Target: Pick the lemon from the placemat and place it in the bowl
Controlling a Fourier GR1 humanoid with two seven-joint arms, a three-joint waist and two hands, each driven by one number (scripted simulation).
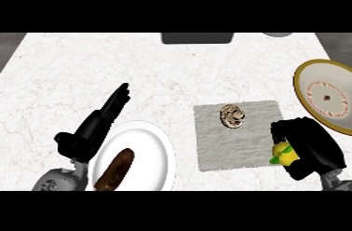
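Two dishes sit on the white marble counter. At the right edge is the bowl, gold-rimmed with a reddish ring inside and a small dark spot at its centre; nothing else lies in it. Lower left is a white plate carrying a dark brown, elongated piece of food. Between them lies the grey placemat, with a brown-and-cream patterned round object on its upper part.

The lemon is at the mat's right edge, held in the right hand, whose black fingers curl round it from above and from the right. It sits below the bowl, not in it.

The left hand rests beside the plate's left rim, fingers straight and pressed together, pointing up and right.
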